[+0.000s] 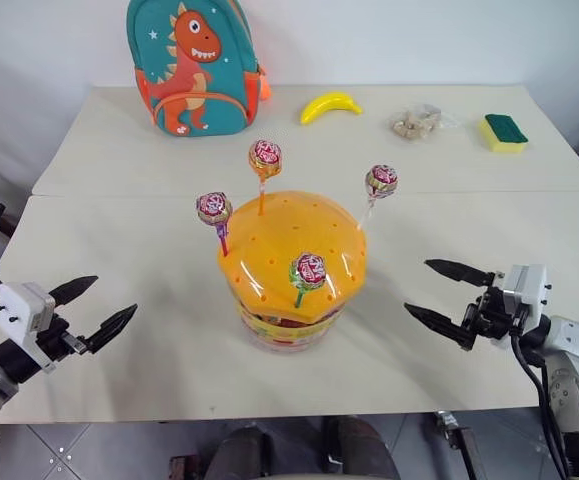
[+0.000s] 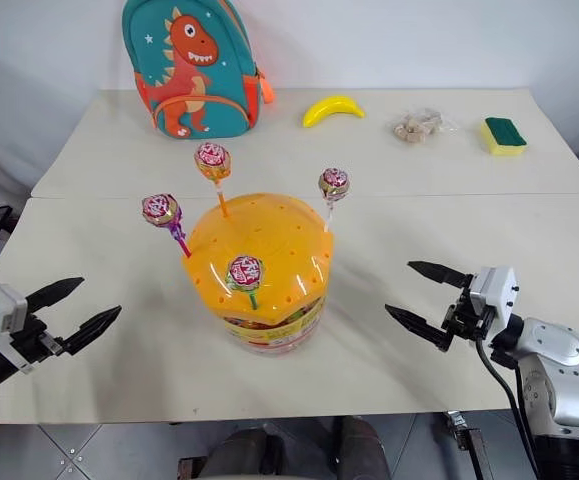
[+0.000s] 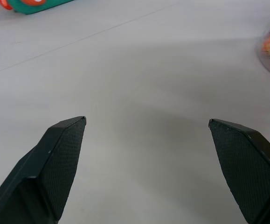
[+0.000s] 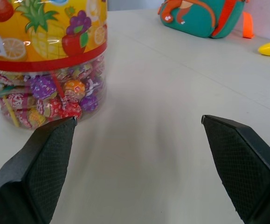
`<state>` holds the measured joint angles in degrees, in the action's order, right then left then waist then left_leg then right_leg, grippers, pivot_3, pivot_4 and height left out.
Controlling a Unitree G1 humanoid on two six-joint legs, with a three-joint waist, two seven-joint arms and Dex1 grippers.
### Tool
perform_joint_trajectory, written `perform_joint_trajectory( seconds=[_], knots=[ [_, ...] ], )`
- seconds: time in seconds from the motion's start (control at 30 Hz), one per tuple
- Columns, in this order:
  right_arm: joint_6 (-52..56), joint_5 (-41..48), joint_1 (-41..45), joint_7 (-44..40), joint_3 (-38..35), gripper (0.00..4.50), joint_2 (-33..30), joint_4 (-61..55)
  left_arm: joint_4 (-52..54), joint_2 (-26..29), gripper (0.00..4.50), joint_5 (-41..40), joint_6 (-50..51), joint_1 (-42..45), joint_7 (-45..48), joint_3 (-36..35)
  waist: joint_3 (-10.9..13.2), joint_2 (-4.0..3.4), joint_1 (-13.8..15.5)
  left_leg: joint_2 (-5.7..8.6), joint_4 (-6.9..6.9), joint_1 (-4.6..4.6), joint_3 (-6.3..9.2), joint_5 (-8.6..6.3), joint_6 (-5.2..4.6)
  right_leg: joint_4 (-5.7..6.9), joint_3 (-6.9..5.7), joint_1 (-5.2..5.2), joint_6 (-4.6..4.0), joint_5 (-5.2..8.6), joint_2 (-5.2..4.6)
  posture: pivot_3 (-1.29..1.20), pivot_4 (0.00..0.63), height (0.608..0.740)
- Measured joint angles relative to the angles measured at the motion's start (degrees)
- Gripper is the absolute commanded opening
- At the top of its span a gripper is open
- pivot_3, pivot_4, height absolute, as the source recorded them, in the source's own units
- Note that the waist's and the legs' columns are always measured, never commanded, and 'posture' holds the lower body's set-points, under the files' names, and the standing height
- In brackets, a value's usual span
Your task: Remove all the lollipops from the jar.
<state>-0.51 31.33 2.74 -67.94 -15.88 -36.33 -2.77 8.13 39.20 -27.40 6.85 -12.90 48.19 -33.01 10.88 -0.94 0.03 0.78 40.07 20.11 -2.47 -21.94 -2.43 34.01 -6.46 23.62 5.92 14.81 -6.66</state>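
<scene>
The jar (image 1: 291, 265), a squat clear tub with a glossy orange dome lid, stands at the middle of the table. Several lollipops in pink-red swirl wrappers stick up from holes in the lid: one on a purple stick (image 1: 214, 208), one on an orange stick (image 1: 265, 157), one on a white stick (image 1: 381, 180) and one on a green stick (image 1: 308, 270). My left gripper (image 1: 114, 297) hovers open to the jar's left, well apart from it. On the other side my right gripper (image 1: 417, 285) is open and empty, pointing toward the jar (image 4: 46, 70), whose clear wall shows wrapped candies inside.
A teal dinosaur backpack (image 1: 194, 65) stands at the back left. A yellow banana (image 1: 330, 105), a small clear bag of snacks (image 1: 419, 122) and a yellow-green sponge (image 1: 505, 131) lie along the far table. A seam (image 1: 119, 196) runs between the two tabletops.
</scene>
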Motion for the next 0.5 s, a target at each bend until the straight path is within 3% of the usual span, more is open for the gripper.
perform_joint_trajectory(
  seconds=[0.17,0.3,0.4,0.5],
  knots=[
    [-1.5,1.4,0.2,-1.4,-0.1,4.5,1.0,0.1,-0.1,0.0,4.48,-1.2,0.6,0.4,1.1,0.1,0.0,0.0,0.0,0.0,-0.01,0.0,0.0,0.0,0.0,0.0,0.0,0.0,0.0,0.0,0.0,0.0,0.15,0.74],
    [2.6,9.0,0.2,-1.6,-1.7,4.5,1.5,-2.2,-0.1,0.1,4.48,-11.3,9.1,1.3,3.5,-2.1,0.0,0.0,0.0,-0.01,0.01,0.01,0.03,0.0,0.0,0.01,0.01,0.01,0.0,0.0,-0.01,0.0,0.15,0.74],
    [7.3,16.9,0.0,0.6,-5.6,4.5,0.4,-9.5,0.7,0.2,4.48,-18.7,14.2,0.9,2.0,-8.8,0.0,-0.03,0.0,-0.03,-0.02,0.01,0.13,0.0,0.01,-0.02,-0.02,-0.03,0.0,0.0,-0.02,0.0,0.15,0.74],
    [11.9,23.8,-1.3,2.7,-9.8,4.5,-2.2,-17.0,3.4,1.7,4.48,-24.3,18.9,-1.4,4.5,-11.0,0.0,-0.02,0.0,-0.03,-0.01,0.01,0.13,-0.03,0.02,-0.08,-0.02,-0.04,0.0,0.0,-0.01,0.0,0.15,0.74]
  ],
)
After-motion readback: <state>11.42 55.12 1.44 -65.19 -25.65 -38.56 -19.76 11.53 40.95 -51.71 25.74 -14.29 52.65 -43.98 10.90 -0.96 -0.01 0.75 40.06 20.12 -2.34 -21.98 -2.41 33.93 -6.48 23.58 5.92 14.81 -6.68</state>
